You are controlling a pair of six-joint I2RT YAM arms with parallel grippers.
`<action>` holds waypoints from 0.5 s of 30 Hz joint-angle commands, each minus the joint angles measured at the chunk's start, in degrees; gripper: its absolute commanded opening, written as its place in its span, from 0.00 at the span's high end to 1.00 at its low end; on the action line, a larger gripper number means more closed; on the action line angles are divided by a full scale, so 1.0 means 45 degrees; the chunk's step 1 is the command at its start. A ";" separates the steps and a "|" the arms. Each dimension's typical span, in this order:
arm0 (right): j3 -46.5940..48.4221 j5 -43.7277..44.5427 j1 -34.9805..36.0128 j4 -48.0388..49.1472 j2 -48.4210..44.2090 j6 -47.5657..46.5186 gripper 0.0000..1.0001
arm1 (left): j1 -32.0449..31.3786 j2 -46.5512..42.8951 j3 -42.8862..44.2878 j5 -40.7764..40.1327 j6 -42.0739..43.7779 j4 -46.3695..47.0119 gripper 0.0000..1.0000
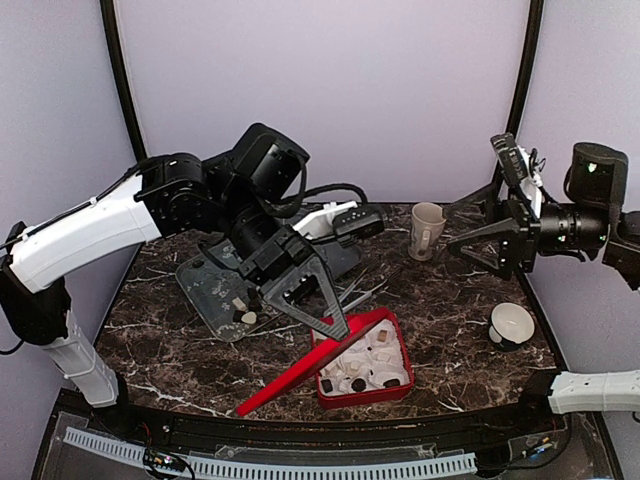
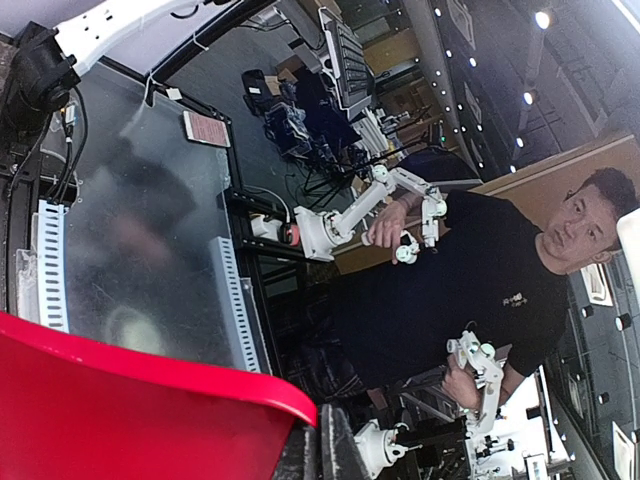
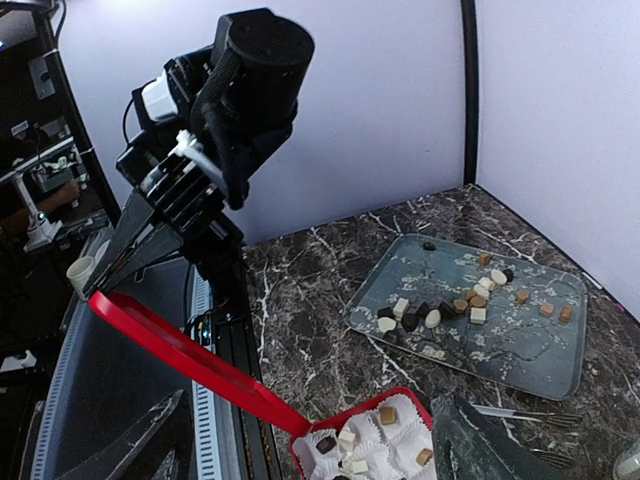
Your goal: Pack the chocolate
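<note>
Seen from above, the left gripper (image 1: 338,325) is reaching over the middle of the marble table (image 1: 450,300). Its jaws are pinching together on the edge of the red lid (image 1: 290,382). The left wrist view is showing the fingertips (image 2: 318,445) closed on that red rim.

The lid is standing open and slanting from the red box (image 1: 362,399) toward 7 o'clock. The box is sitting at 5 o'clock from the table's centre.

Part of the chocolate (image 1: 358,383) is lying in the hollows of the white insert (image 1: 385,340) inside the box. Dark, tan and cream pieces are showing there.

The rest of the chocolate (image 3: 440,305) is lying loose on the glass tray (image 1: 205,285) at 9 o'clock, well apart from the box.

The right gripper (image 1: 452,232) is hanging above the table at 2 o'clock, near the mug (image 1: 427,230). Its fingers (image 3: 478,445) are standing wide apart with nothing between them.

A white cup (image 1: 512,322) is sitting at 3 o'clock. A fork (image 3: 525,413) is lying on the table between tray and box.
</note>
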 commanded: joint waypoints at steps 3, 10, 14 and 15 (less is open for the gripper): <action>0.0424 0.1836 0.2423 -0.0922 0.1026 -0.1745 0.14 | -0.0020 0.0197 0.0120 0.0856 -0.0377 0.0632 1.00; 0.0799 0.3433 0.5178 -0.1133 0.2476 -0.3197 0.12 | -0.0025 0.0392 0.0242 0.1053 -0.0560 0.0555 1.00; 0.1399 0.4427 0.6489 -0.1769 0.3309 -0.4048 0.13 | -0.0054 0.0474 0.0304 0.1271 -0.0699 0.0614 1.00; 0.1446 0.4640 0.6732 -0.1785 0.3461 -0.4261 0.13 | -0.0078 0.0489 0.0282 0.1330 -0.0734 0.0642 1.00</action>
